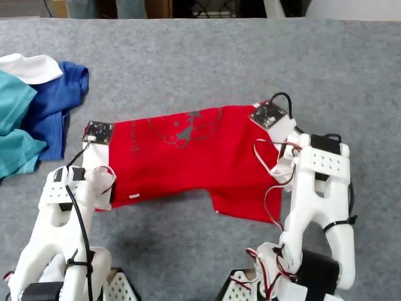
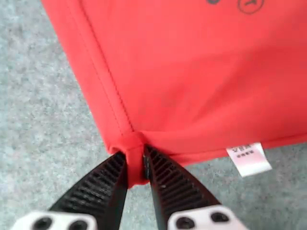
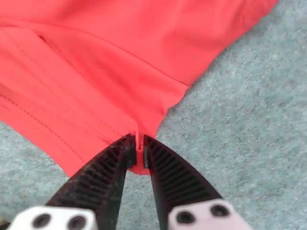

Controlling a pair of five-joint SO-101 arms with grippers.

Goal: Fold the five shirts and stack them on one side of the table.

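My left pincer [image 2: 136,167] is clamped on a hemmed corner of the red shirt [image 2: 192,72], with a white label [image 2: 248,158] just beside it. My right pincer [image 3: 139,155] grips the opposite edge. The shirt lies spread between them on the grey worktop [image 1: 250,63]. Beyond the left pincer, a blue shirt [image 1: 59,106], a teal shirt [image 1: 15,125] and a white shirt [image 1: 31,68] lie heaped.

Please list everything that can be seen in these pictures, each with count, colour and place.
red shirt: 1, red, spread flat mid-table between the arms
label: 1, white, on the red shirt's edge near the left gripper
blue shirt: 1, blue, bunched at the table's side, in a pile
teal shirt: 1, teal, same pile
white shirt: 1, white, same pile, far end
table: 1, grey
left gripper: 1, black fingers, shut on a red shirt corner
right gripper: 1, black fingers, shut on the red shirt's edge
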